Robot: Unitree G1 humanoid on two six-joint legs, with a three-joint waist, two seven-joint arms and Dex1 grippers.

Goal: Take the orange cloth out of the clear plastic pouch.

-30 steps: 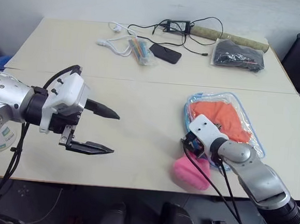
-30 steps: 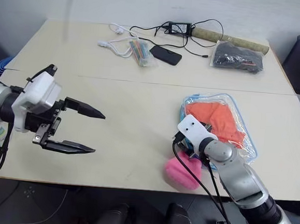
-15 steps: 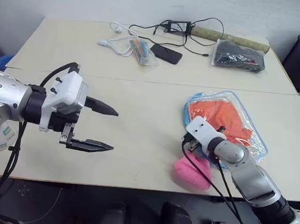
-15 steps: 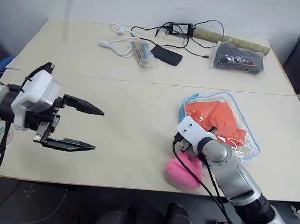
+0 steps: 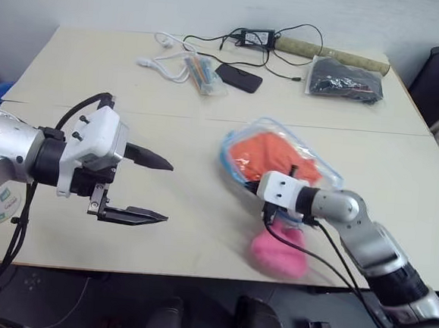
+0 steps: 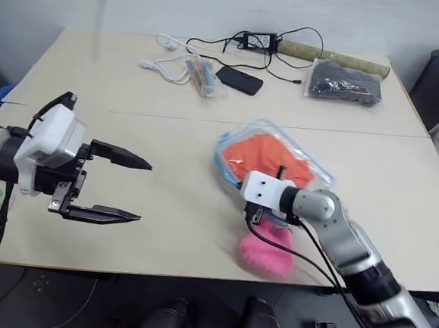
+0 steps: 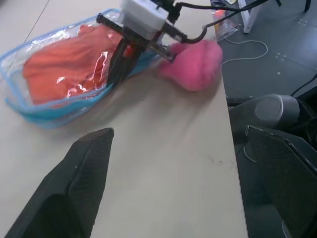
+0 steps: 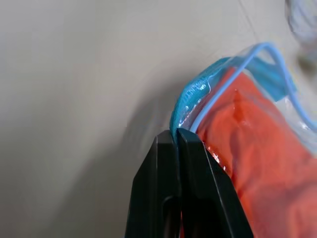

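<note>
Orange cloth lies inside the clear plastic pouch on the counter; right tool pinches its blue edge, left tool spread, free to reach in next.

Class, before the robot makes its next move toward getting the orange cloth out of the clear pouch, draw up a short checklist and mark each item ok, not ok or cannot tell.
1. Right gripper shut on the pouch at its blue trim: ok.
2. Cloth out of the pouch: not ok, it lies inside.
3. Left gripper open and ready to take the cloth: ok.
4. Left gripper near the pouch: not ok, bare table lies between them.
5. Pouch zipper open: cannot tell.
6. Pink plush clear of the pouch: cannot tell, it sits just beside the right gripper.
</note>
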